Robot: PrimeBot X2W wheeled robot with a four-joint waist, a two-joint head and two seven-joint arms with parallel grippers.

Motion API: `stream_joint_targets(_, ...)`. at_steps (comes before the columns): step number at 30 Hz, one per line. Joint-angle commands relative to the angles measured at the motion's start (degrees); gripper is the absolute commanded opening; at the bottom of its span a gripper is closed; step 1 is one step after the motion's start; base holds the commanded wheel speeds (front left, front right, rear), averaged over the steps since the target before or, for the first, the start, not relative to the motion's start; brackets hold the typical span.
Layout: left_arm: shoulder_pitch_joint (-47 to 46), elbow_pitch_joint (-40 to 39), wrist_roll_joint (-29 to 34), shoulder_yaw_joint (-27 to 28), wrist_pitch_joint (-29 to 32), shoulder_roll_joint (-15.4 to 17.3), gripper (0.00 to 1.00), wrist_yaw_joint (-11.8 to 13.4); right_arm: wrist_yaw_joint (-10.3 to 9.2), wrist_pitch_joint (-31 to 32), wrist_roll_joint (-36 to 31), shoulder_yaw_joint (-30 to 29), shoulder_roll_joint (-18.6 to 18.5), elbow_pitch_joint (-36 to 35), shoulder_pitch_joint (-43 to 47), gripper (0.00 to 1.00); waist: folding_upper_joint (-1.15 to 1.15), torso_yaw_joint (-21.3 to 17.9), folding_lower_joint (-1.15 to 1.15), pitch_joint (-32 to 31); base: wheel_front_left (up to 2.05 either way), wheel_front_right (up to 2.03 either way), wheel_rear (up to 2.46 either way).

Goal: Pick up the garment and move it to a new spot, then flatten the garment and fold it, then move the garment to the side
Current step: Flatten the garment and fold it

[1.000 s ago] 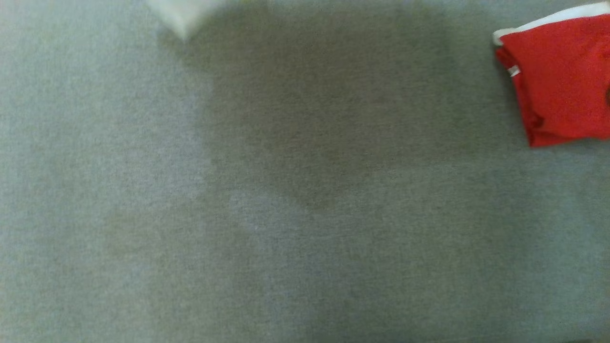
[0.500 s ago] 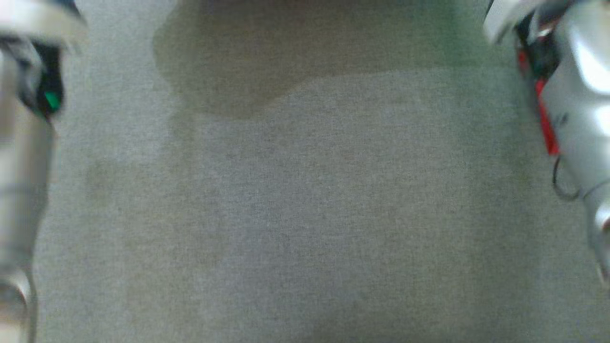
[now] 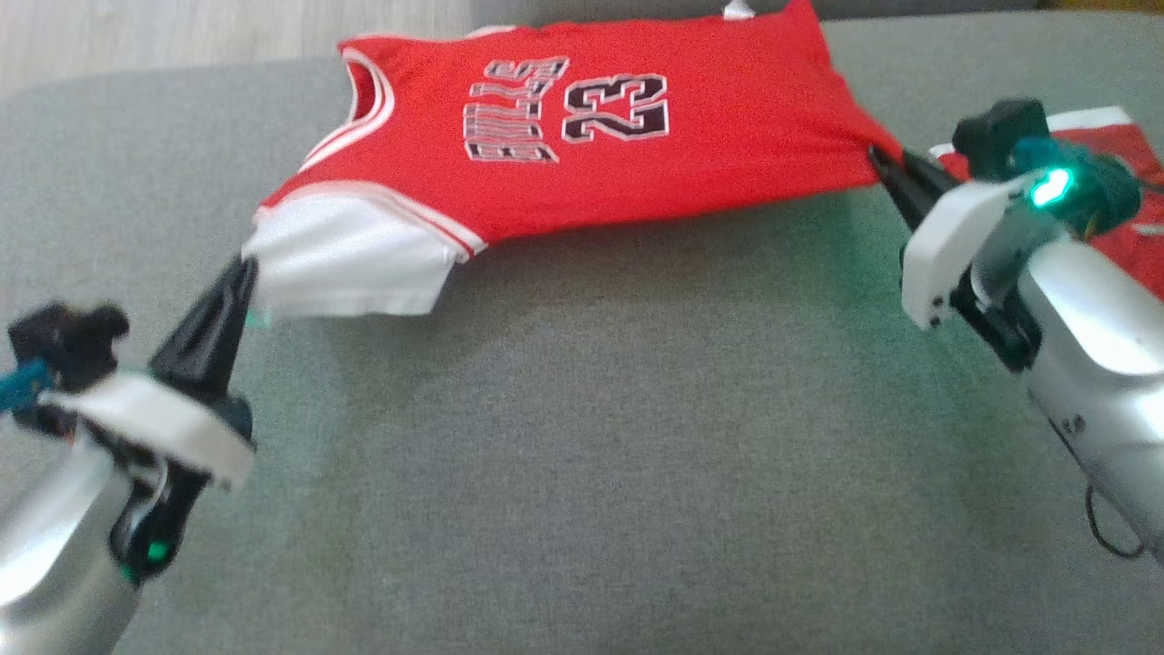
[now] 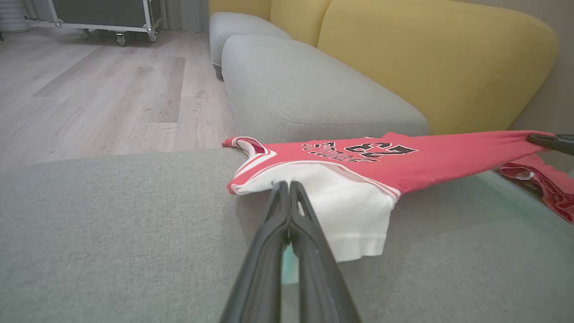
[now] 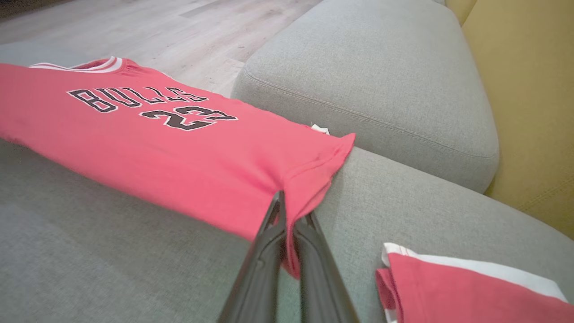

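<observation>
Twice pinched and pulled sideways into a long, flat sheet. Talking about the garment (image 3: 591, 155), a smooth red jersey with black-and-white BULLS lettering and a 23, plus white-and-red striped trim round the neck.

Held at one end by the left tool (image 3: 247, 264), slim dark fingers pressed together to a point, nipping the soft white sleeve (image 3: 346, 268) at its corner. Held at the other end by the right tool (image 3: 878, 153), likewise squeezed narrow, biting a puckered fold of the red hem.

Stretched taut between the two, over the far part of the sofa seat (image 3: 546, 455), coarse grey woven fabric with a rounded, stitched edge. Looks lifted just clear along the near edge, going by the shadow beneath, though hard to call whether touching at the far side. Hanging limp beside the left grip, that white sleeve, squared off at its cuff.

Just beside the right tool, lying on the same cushion: a second red garment (image 5: 448, 291), folded flat with a white band along its top.

Behind, rising plump and rounded, a mustard-yellow backrest (image 4: 426, 58). Alongside, a second grey cushion (image 4: 314, 89) and a pale wood-plank floor (image 4: 89, 89). Glowing green on the right wrist, a small light (image 3: 1048, 188).
</observation>
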Motion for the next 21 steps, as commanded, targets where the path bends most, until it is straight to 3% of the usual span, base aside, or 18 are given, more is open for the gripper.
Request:
stream_joint_targets(1, -0.8, -2.1, -0.8, 2.5, -0.1, 4.5, 0.00, 0.1, -0.05, 0.0, 1.3, 0.5, -1.5, -2.0, 0.9, 0.00, 0.00, 0.0, 0.02, -1.7, 0.00, 0.00, 0.00)
stream_joint_targets(6, 4.9, -7.5, -2.1, 1.4, 0.8, 8.2, 0.00, 0.5, -0.05, 1.4, 5.6, 3.2, -4.5, -5.6, 4.9, 0.00, 0.00, -0.2, 0.02, -4.7, 0.00, 0.00, 0.00)
stream_joint_targets(21, 16.0, -20.5, -4.3, -0.4, 4.8, 13.3, 0.00, 6.9, -0.05, 8.7, 16.1, 9.0, -11.2, -17.2, 14.9, 0.00, 0.00, -1.5, 0.02, -10.7, 0.00, 0.00, 0.00)
